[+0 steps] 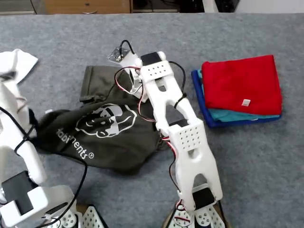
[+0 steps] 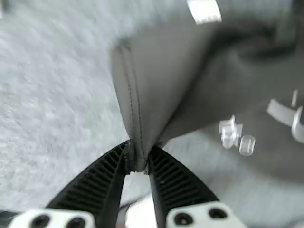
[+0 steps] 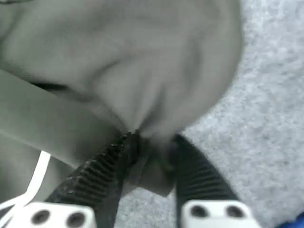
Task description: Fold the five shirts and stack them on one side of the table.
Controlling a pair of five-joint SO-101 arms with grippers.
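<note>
A dark olive shirt (image 1: 109,128) with a white print lies crumpled at the table's middle left. In the left wrist view my left gripper (image 2: 137,160) is shut on a stitched edge of the shirt (image 2: 190,85), at its left end in the high view. My right gripper (image 3: 152,142) is closing on a bunch of the shirt's cloth (image 3: 118,57); the right arm (image 1: 164,95) stands over the shirt's far right corner. Folded shirts are stacked at the right, red (image 1: 242,85) on top of teal (image 1: 237,115) and blue (image 1: 197,90). A white shirt (image 1: 16,61) lies at the far left.
The table is covered in grey carpet (image 1: 247,161), bare in front of the stack and along the far side. The left arm (image 1: 19,142) and its cables stand at the left edge. A wooden cabinet (image 1: 85,5) stands behind the table.
</note>
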